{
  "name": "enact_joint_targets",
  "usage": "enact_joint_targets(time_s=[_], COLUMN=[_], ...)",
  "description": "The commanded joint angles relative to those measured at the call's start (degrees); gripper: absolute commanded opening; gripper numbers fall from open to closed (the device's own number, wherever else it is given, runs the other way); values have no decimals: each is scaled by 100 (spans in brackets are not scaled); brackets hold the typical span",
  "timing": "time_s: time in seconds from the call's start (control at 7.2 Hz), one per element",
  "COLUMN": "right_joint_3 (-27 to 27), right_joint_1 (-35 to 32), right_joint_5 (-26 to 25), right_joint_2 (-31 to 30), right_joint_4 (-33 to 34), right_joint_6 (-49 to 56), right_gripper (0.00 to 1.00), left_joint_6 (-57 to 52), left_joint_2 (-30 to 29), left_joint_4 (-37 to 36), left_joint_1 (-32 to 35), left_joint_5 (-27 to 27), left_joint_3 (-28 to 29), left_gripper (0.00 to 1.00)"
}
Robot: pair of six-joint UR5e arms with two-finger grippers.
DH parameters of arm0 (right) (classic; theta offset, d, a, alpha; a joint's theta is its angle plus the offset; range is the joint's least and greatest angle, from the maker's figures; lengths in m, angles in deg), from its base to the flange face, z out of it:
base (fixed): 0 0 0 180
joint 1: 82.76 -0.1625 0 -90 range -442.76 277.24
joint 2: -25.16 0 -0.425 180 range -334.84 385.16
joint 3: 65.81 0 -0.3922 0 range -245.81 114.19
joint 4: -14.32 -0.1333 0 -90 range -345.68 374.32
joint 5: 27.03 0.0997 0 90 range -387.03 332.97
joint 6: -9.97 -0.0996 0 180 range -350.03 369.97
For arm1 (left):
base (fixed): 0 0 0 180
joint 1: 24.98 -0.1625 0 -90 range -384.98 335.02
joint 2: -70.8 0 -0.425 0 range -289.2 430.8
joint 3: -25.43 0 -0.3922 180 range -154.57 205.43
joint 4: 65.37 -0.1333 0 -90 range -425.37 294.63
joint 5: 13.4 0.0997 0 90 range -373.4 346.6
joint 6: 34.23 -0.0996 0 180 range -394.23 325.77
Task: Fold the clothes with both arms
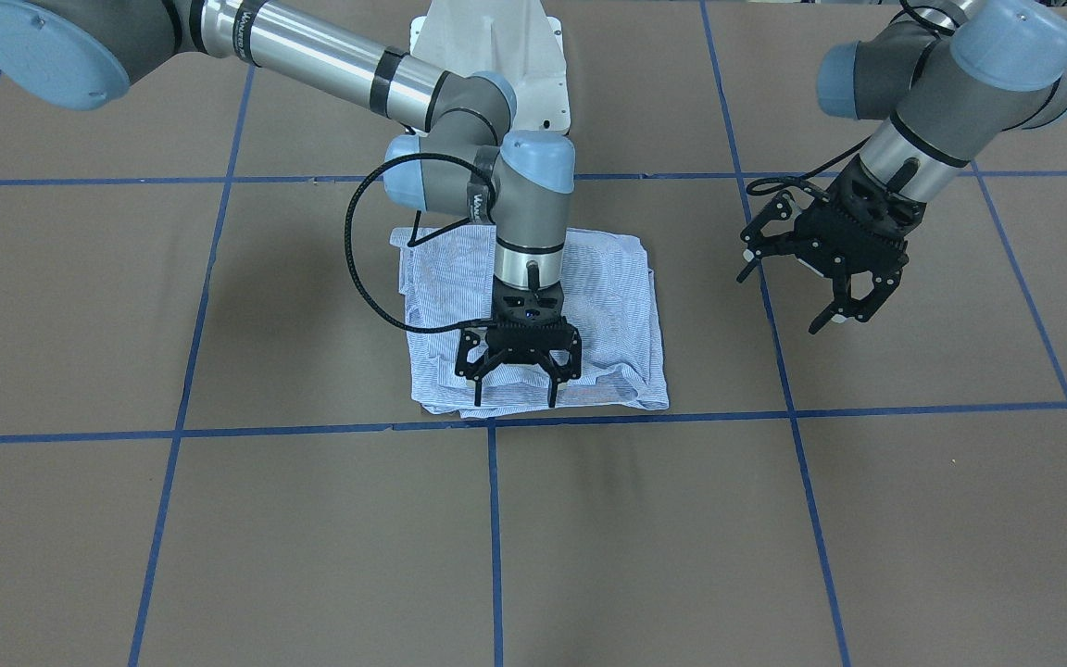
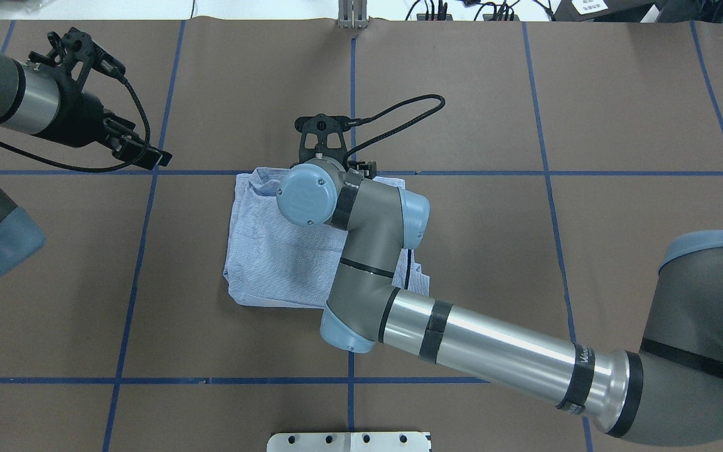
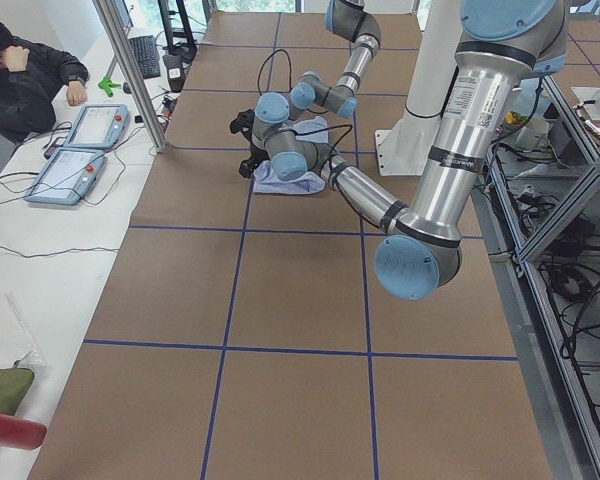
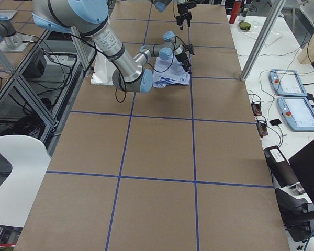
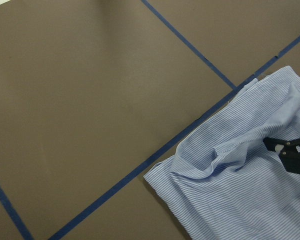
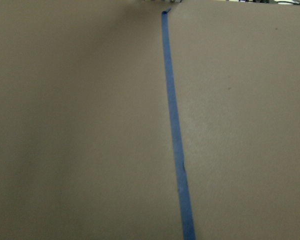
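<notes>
**Right gripper** (image 1: 515, 396): jaws apart and clamped on nothing. It points down at a clear tilt, with its fingertips at the surface of the shirt (image 1: 612, 287), close to the edge on the operators' side. Whether the tips press the cloth or stand just above it cannot be told. The right arm (image 2: 493, 345) reaches in over the table, and from overhead its wrist hides part of the garment.

**Left gripper** (image 1: 782, 298): jaws apart and empty. It hangs above the bare table (image 1: 311, 537), well apart from the shirt. The left arm (image 1: 922, 139) is bent back and raised.

**Shirt:** it lies mid-table as a compact, roughly square packet of several layers. The edges are uneven and one corner is ruffled. Its operator-side edge sits just short of a blue tape line (image 1: 311, 429).

**Assessment:** folding appears nearly complete. The step in hand looks like settling or letting go of the last fold. The next move calls for a straight vertical lift with the jaws wide, so that no layer is dragged. A further fold would need both grippers on an edge.
</notes>
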Motion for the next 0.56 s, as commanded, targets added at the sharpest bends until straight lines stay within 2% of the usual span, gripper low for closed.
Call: enact_joint_targets(time_s=[0.0, 0.14, 0.28, 0.42], right_joint_3=[267, 163, -378, -905], right_joint_1=[-451, -767, -1214, -1618], right_joint_5=[15, 869, 2026, 2960], right_joint_2=[238, 484, 399, 216], right_joint_4=[-201, -18, 767, 1567], right_joint_6=[40, 171, 268, 678], right_gripper=[100, 100, 100, 100], left_joint_6=[-10, 16, -10, -262], left_joint_2=[91, 187, 397, 617], left_joint_4=[0, 0, 0, -9], left_joint_1=[24, 42, 320, 715], left_joint_5=[-2, 41, 85, 103], left_joint_3=[-51, -121, -131, -140], left_gripper=[100, 100, 100, 100])
